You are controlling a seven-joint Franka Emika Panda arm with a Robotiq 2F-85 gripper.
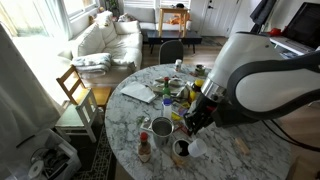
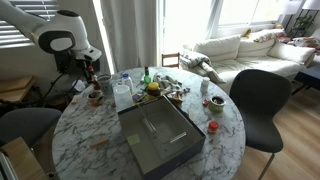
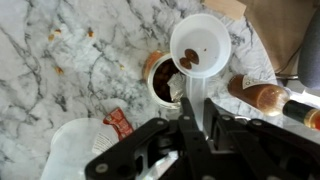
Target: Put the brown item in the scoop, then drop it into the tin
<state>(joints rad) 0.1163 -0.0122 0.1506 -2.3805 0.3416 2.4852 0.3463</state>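
Now the pincer clamps the scoop by its handle; the brown pieces lie in its bowl, upper-right of the tin

We count one white scoop and two brown pieces in it. Also one dark round container, one red packet and one bottle. In an exterior view: one marble table, one silver can, one sofa and several chairs — among them one wooden, one dark.
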